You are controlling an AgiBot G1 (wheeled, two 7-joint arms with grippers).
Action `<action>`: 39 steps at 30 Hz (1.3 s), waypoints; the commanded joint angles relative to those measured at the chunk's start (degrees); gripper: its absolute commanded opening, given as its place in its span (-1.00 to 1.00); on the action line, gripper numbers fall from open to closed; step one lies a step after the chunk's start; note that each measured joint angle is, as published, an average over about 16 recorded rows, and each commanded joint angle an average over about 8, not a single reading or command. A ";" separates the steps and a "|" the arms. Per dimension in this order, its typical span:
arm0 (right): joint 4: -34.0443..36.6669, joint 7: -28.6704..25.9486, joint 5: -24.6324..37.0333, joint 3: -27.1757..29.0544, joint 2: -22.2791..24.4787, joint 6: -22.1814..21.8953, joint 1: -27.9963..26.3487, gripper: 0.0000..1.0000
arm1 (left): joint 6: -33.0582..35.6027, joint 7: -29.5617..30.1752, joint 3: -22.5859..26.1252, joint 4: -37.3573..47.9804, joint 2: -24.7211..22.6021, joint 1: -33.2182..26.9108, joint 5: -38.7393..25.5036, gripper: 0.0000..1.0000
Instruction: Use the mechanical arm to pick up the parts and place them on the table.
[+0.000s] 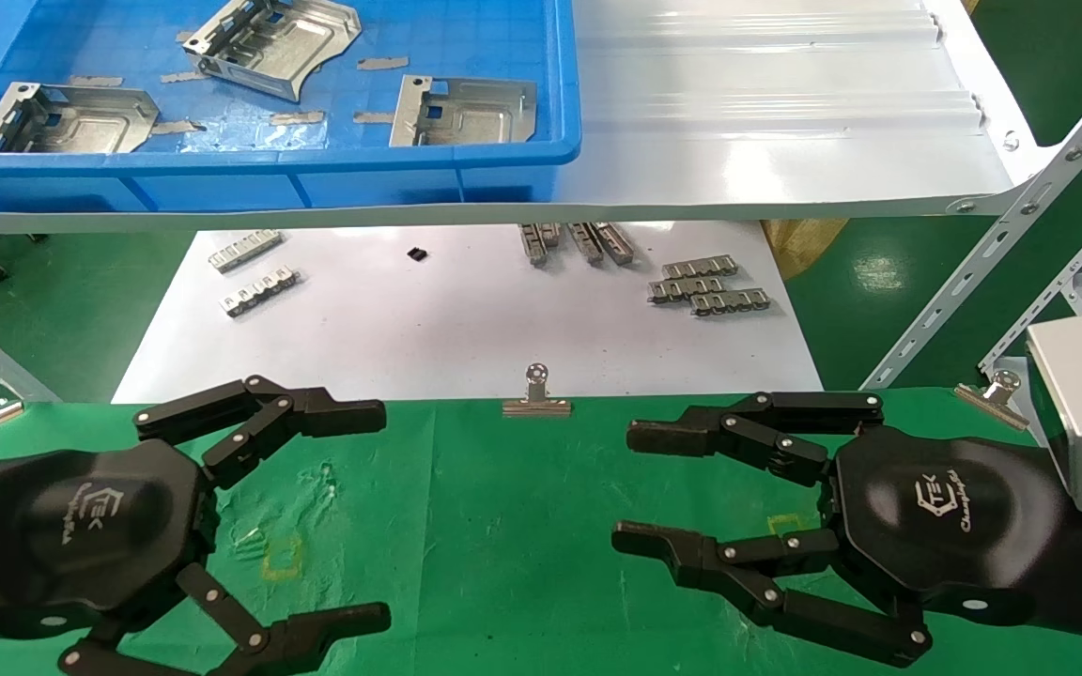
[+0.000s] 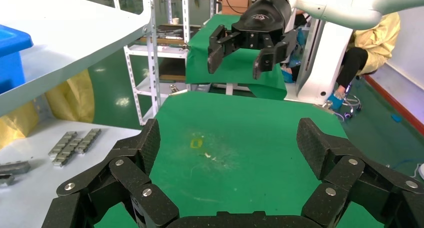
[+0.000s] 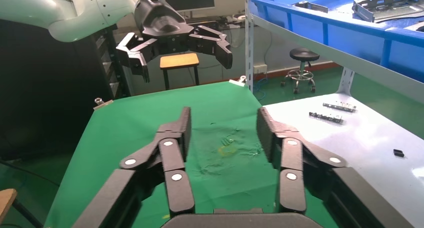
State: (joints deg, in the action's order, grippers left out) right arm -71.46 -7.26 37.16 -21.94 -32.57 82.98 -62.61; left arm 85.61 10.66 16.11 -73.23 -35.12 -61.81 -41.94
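Three silver stamped parts lie in the blue bin up on the shelf: one at the left, one at the back, one at the right. One also shows in the right wrist view. My left gripper hovers open and empty over the green table at the near left; it also shows in its own wrist view. My right gripper is partly closed and empty over the near right of the cloth; its own wrist view shows it too. The two face each other.
The blue bin sits on a white shelf above a white sheet with small ridged grey strips. Silver binder clips pin the cloth's far edge. Yellow square outlines mark the cloth. A shelf brace slants at the right.
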 commanded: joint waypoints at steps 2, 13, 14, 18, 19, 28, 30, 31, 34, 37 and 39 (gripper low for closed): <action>0.00 0.00 0.00 0.00 0.00 0.00 0.00 -1.00 | 0.00 0.00 0.00 0.00 0.00 0.00 0.00 1.00; 0.00 0.00 0.00 0.00 0.00 0.00 0.00 -1.00 | -0.12 -0.13 -0.11 -0.10 0.04 -0.23 -0.10 1.00; 0.00 0.00 0.00 0.00 0.00 0.00 0.00 -1.00 | -0.33 -0.17 -0.18 -0.10 0.03 -0.63 -0.28 1.00; 0.00 0.00 0.00 0.00 0.00 0.00 0.00 -1.00 | -1.85 0.64 -0.07 1.17 -0.90 -5.18 -2.00 1.00; 0.00 0.00 0.00 0.00 0.00 0.00 0.00 -1.00 | -2.45 1.07 0.17 2.11 -1.50 -7.26 -2.89 1.00; 0.00 0.00 0.00 0.00 0.00 0.00 0.00 -1.00 | -10.80 2.25 6.80 27.96 -14.24 -34.24 -18.70 1.00; 0.00 0.00 0.00 0.00 0.00 0.00 0.00 -1.00 | -13.94 1.04 8.11 35.50 -17.25 -38.98 -22.14 1.00; 0.00 0.00 0.00 0.00 0.00 0.00 0.00 -1.00 | -15.77 0.36 8.63 38.97 -18.61 -40.93 -23.60 1.00; 0.00 0.00 0.00 0.00 0.00 0.00 0.00 -1.00 | -22.26 -1.66 9.85 48.38 -22.35 -45.71 -27.25 1.00; 0.00 0.00 0.00 0.00 0.00 0.00 0.00 -1.00 | -29.01 -3.62 10.89 55.48 -25.35 -49.06 -30.15 0.87; 0.00 0.00 0.00 -0.01 0.00 0.00 0.00 -1.00 | -33.05 -4.94 11.70 58.99 -26.95 -50.77 -32.00 0.37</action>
State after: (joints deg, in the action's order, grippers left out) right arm -71.45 -7.26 37.16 -21.94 -32.57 82.98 -62.61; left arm 53.93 6.11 27.89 -15.68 -61.47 -111.90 -73.64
